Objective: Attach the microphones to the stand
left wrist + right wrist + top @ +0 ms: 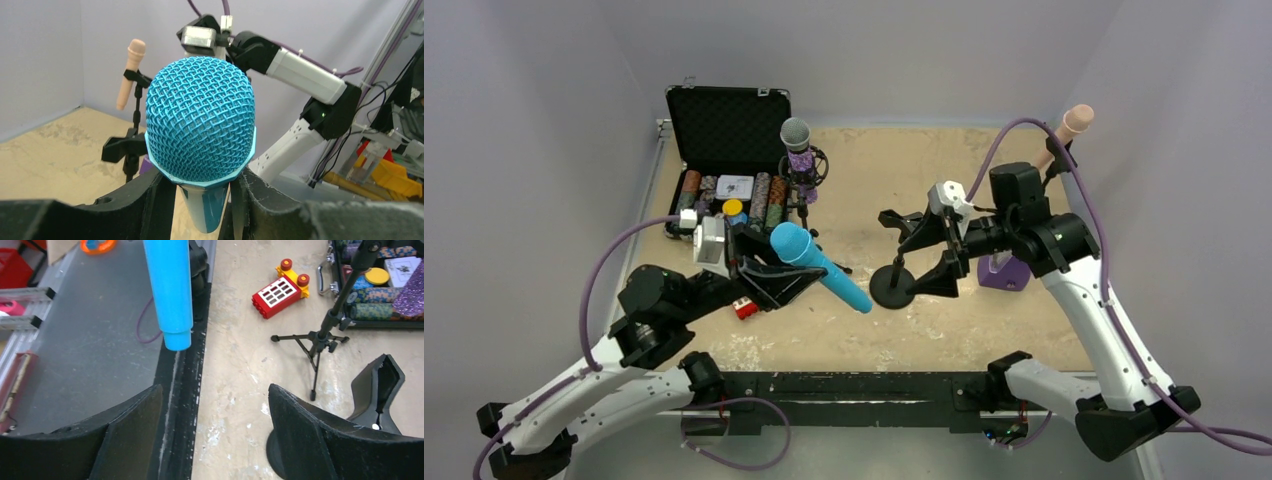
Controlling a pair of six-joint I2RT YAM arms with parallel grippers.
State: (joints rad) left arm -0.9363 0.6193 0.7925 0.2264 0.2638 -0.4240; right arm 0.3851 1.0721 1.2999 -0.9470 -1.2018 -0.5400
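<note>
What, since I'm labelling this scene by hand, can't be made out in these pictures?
- Blue microphone: left wrist view, handle hidden by the left gripper shut on it; right wrist view, head cut off by the top edge.
- Pink microphone: top view, lower end behind the right arm.
- Empty stand: right wrist view, base mostly behind a finger of the right gripper.
- Case: top view, contents too small to read.
</note>
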